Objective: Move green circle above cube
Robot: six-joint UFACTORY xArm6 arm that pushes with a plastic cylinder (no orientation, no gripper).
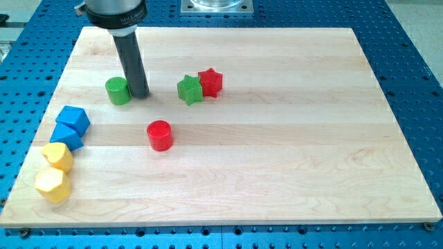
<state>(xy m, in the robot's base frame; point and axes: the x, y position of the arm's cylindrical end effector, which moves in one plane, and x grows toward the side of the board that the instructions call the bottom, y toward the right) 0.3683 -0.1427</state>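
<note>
Green circle [118, 90] sits on the wooden worktop [277, 159] in its upper-left part, with our tip [140, 95] just beside it on the view's right. We carry no pincer, only a dark rod, so no open or closed state applies. From the view's left: two yellow blocks [55, 171] lie near the bottom-left edge, a blue cube and a blue triangle touch just above them, a red cylinder [160, 135] stands apart toward the centre, and a green star [189, 90] touches a red star [210, 82].
</note>
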